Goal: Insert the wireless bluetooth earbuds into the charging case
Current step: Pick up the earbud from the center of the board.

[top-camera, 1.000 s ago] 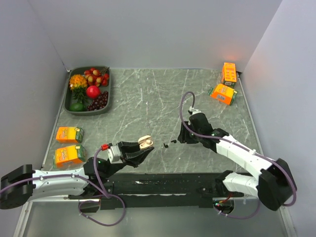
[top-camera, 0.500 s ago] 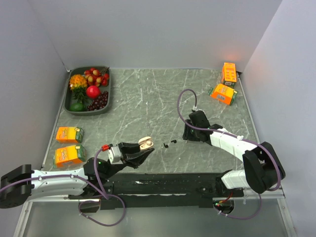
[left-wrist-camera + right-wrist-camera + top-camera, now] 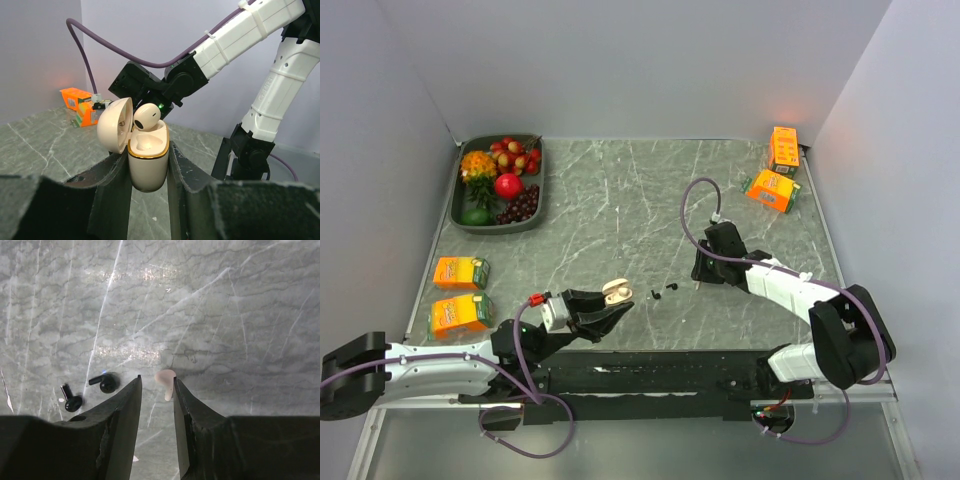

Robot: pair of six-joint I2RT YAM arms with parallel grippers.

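Note:
My left gripper [image 3: 610, 306] is shut on the cream charging case [image 3: 147, 167] and holds it upright above the table, with the lid [image 3: 114, 125] open. A cream earbud [image 3: 146, 116] sits in one slot of the case. Two tiny black earbuds [image 3: 106, 384] [image 3: 71, 401] lie on the marble table to the left of my right gripper; in the top view they show as two specks [image 3: 671, 288]. My right gripper [image 3: 157, 378] is open and low over the table. A second cream earbud [image 3: 166, 381] lies between its fingertips, against the right finger.
A grey tray [image 3: 467, 225] of fruit stands at the back left. Two orange cartons [image 3: 460, 272] [image 3: 459, 314] lie at the left edge. Two orange boxes [image 3: 783, 147] [image 3: 771, 189] lie at the back right. Walls close in the table on three sides.
My right gripper has shifted a little to the right and its arm has folded in closer. My left gripper, still holding the case, has moved slightly down and nearer.

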